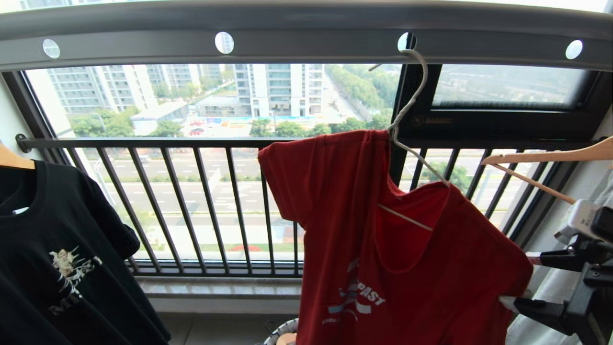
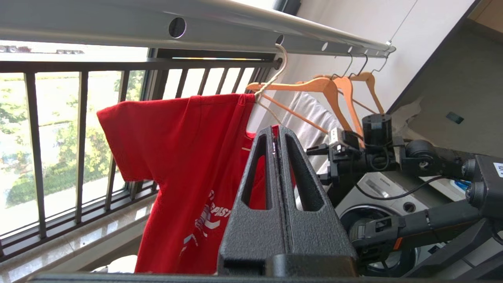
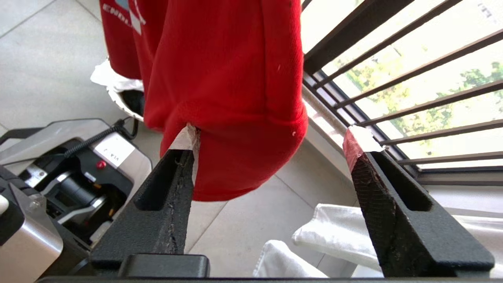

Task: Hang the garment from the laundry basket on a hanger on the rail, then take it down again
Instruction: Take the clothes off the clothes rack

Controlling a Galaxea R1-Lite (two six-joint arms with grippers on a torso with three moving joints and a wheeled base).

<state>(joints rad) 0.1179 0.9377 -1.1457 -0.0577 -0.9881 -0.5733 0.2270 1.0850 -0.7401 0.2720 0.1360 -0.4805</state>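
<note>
- Head view: the garment (image 1: 364,225) is hung askew on the hanger (image 1: 407,110), hooked through a hole of the rail (image 1: 306,36); its long axis runs down toward the laundry basket (image 1: 280,333); the right claw (image 1: 515,302) is seen at its right sleeve, the nearer arm.
- Left wrist view: the left claw (image 2: 277,145) is clenched on nothing, held apart from the cloth.
- Right wrist view: the right claw (image 3: 271,145) is released; one finger (image 3: 184,157) touches the sleeve fold, hanging between the jaws.
</note>
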